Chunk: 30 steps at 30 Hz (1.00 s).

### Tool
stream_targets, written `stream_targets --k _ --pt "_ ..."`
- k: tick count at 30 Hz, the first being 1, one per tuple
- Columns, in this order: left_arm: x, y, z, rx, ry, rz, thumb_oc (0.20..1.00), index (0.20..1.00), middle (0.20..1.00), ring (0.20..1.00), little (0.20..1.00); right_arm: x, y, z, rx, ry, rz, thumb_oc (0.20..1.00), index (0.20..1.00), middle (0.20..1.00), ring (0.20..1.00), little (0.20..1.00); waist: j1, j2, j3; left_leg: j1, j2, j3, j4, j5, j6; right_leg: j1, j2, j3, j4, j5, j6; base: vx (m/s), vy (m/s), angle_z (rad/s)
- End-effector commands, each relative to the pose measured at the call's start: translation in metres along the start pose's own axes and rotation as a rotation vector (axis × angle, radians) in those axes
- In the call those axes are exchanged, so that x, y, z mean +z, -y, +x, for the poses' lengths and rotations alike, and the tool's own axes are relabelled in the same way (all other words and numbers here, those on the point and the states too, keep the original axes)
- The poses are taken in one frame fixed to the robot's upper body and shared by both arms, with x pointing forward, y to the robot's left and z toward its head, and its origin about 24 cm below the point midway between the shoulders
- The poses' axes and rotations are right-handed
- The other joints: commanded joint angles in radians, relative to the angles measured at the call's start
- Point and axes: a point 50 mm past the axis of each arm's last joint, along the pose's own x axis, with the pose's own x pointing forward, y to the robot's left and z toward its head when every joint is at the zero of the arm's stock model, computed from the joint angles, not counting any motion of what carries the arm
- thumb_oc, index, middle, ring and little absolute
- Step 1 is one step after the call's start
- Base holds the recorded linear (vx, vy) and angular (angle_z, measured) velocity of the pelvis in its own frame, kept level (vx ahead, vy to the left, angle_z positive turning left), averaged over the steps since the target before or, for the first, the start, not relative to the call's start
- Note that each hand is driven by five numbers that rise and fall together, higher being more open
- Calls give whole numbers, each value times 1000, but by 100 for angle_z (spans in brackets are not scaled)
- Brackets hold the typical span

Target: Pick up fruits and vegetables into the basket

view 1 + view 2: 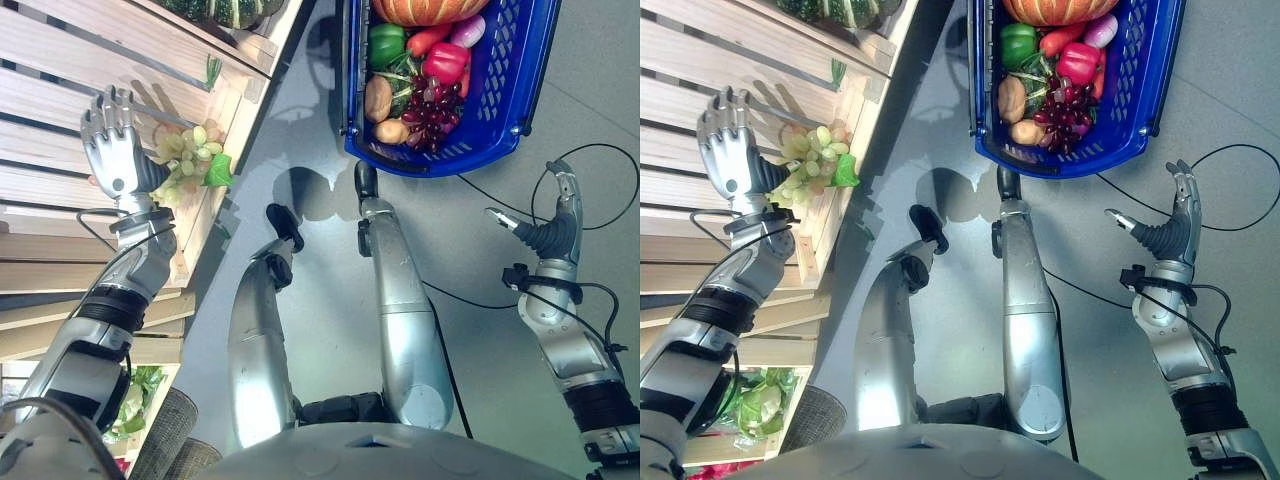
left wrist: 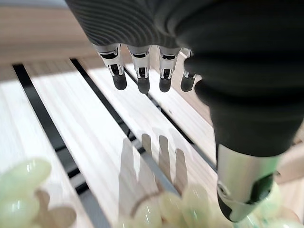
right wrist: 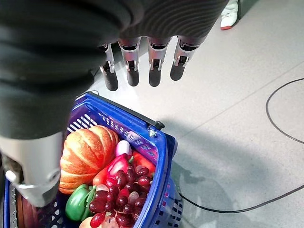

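The blue basket (image 1: 510,80) on the floor already holds a pumpkin (image 3: 85,154), peppers, red grapes (image 1: 432,112) and more. A bunch of green grapes (image 1: 190,150) remains on the wooden shelf (image 1: 60,60); the left robot hand (image 1: 112,150) hovers beside it, fingers straight, empty. The right robot hand (image 1: 1170,225) hangs spread, empty.

A: What are the arms made of, by the look?
B: Smooth silver-grey shells. The left arm (image 1: 148,264), in from seven o'clock, has black ribbed bands at its joints; the right arm (image 1: 560,345), at five o'clock, has the same.
A: And the hands?
B: The left hand (image 1: 112,150) and right hand (image 1: 553,236) each wear a dark ribbed cover around the base of the thumb. The fingers (image 2: 142,72) are silver with rounded dark tips.
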Motion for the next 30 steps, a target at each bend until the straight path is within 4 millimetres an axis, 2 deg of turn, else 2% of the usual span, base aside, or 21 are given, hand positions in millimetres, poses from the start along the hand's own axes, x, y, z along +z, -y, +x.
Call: stream_targets --k 1,3,6,14,20,25,30 --pt "-19 5 -8 -35 -40 76 1000 1000 1000 1000 1000 5 4 3 -30 24 24 1000 1000 1000 1000 1000 3 -23 -40 -39 8 44 -33 8 7 13 29 -33 13 -73 80 0 0 0" --pt "-21 5 -8 -42 -48 97 1000 1000 1000 1000 1000 5 4 3 -30 26 24 1000 1000 1000 1000 1000 2 -24 -40 -41 9 45 -33 9 6 12 30 -32 12 -72 80 0 0 0" --pt "-27 4 -7 -22 -29 217 1000 1000 1000 1000 1000 5 5 4 -27 27 27 1000 1000 1000 1000 1000 -2 -29 -40 -47 12 46 -27 7 5 9 31 -32 12 -71 79 0 0 0" --pt "-41 14 -9 -105 -134 224 1000 1000 1000 1000 1000 3 2 6 -24 24 29 1000 1000 1000 1000 1000 -7 -36 -40 -66 20 45 -13 4 6 -8 32 -29 16 -68 76 -2 -8 -1" --pt "-46 13 -5 -107 -131 343 1000 1000 1000 1000 1000 5 2 10 -31 32 29 1000 1000 1000 1000 1000 -11 -38 -40 -84 21 42 -7 2 3 -24 32 -27 15 -63 75 0 0 0" --pt "-49 20 -9 -162 -197 274 1000 1000 1000 1000 1000 5 1 11 -32 32 30 1000 1000 1000 1000 1000 -12 -39 -40 -99 21 40 -1 1 2 -36 36 -22 12 -60 73 0 0 0" --pt "-47 34 -17 -258 -311 88 1000 1000 1000 1000 1000 4 -3 11 -30 26 36 1000 1000 1000 1000 1000 -12 -41 -40 -110 21 37 3 -1 6 -45 39 -22 14 -58 72 0 0 0"
